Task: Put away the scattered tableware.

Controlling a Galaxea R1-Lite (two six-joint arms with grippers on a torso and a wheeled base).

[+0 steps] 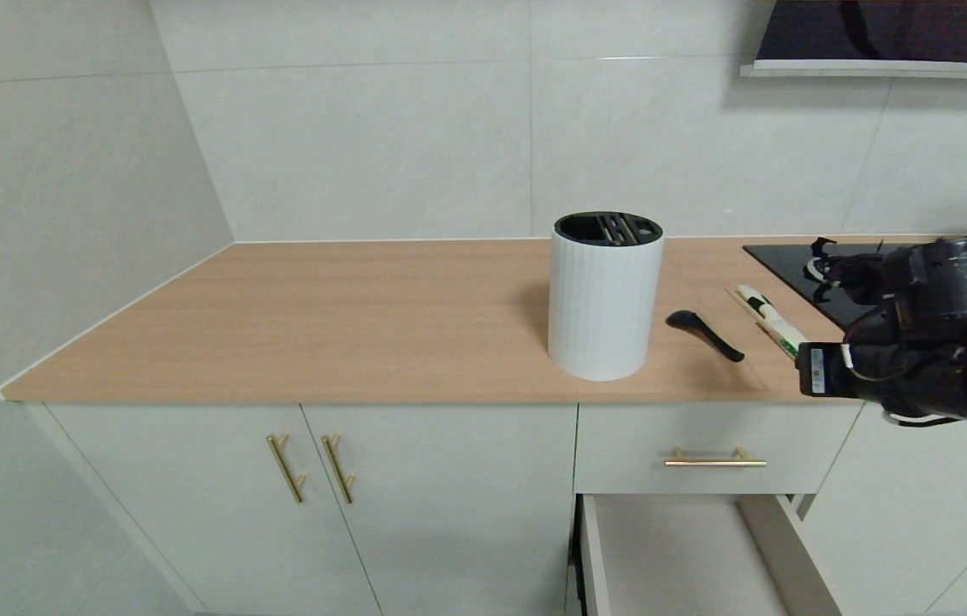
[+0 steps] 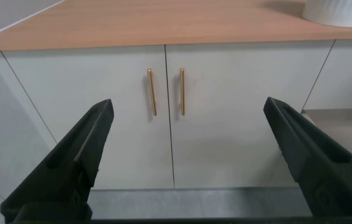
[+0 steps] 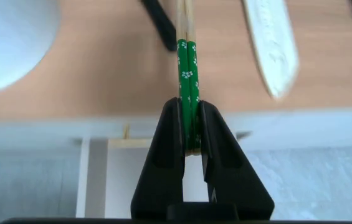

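Note:
A pair of wooden chopsticks with green ends (image 3: pixel 187 62) points out over the counter edge, and my right gripper (image 3: pixel 191 109) is shut on the green ends. In the head view the chopsticks (image 1: pixel 762 323) lie at the counter's right front, beside a white knife (image 1: pixel 770 316) and a black spoon (image 1: pixel 703 333). A white ribbed holder with a black slotted top (image 1: pixel 605 295) stands upright to their left. My left gripper (image 2: pixel 188 109) hangs open and holds nothing, low in front of the cabinet doors (image 2: pixel 163 93).
A drawer (image 1: pixel 680 556) stands pulled open below the counter's right part, under a shut drawer with a gold handle (image 1: pixel 714 462). A black stove (image 1: pixel 800 265) occupies the counter's far right. The wooden counter (image 1: pixel 321 316) ends at tiled walls behind and on the left.

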